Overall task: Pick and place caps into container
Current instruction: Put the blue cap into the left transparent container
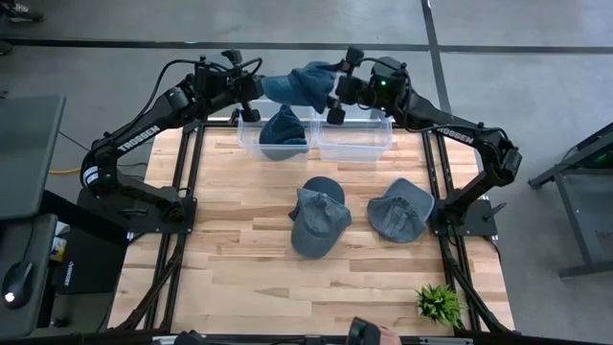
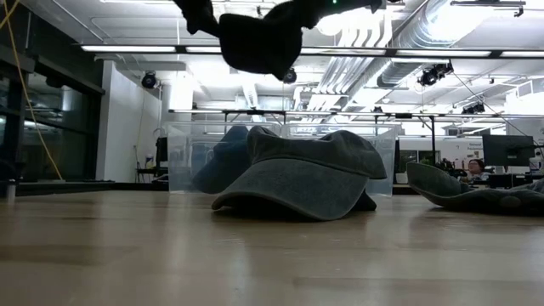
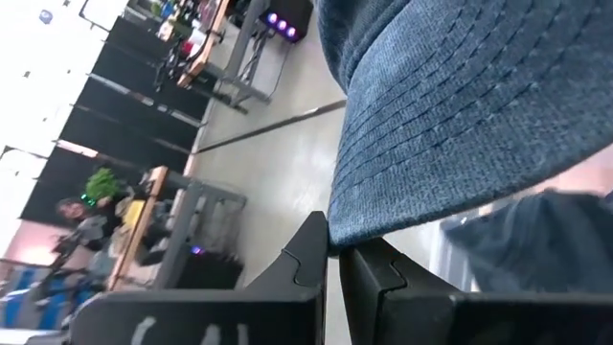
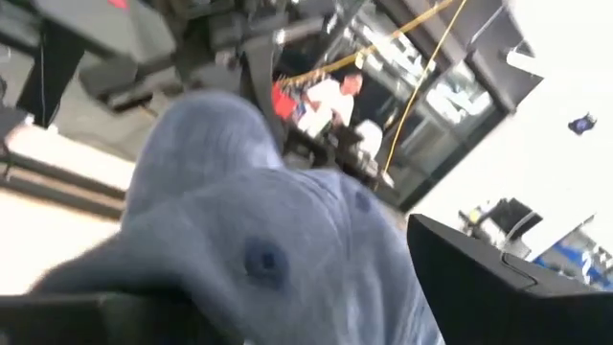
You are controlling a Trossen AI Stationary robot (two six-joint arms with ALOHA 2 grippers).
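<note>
Left gripper [image 1: 257,89] hangs high over the table's far edge, fingers pinched tight on the brim of a blue cap [image 1: 297,84], and the left wrist view shows that brim clamped right between the two dark tips. Across from it the right gripper [image 1: 335,96] is still part open around the same cap's crown, one finger visible on each side of the bunched fabric. So the cap is between both grippers, but only the left one is holding it.

Below sits the clear container [image 1: 354,149] at the far edge, two bins side by side. The left bin already holds a navy cap [image 1: 283,131]; the right bin looks bare, so that is where the open room is.

Nearer the table's centre lies a grey cap [image 1: 319,218] partly covering another, and just beside it toward the right edge a third grey cap [image 1: 400,209], all clear of the arms. A small green plant [image 1: 439,303] stands at the near right corner, well out of the way.
</note>
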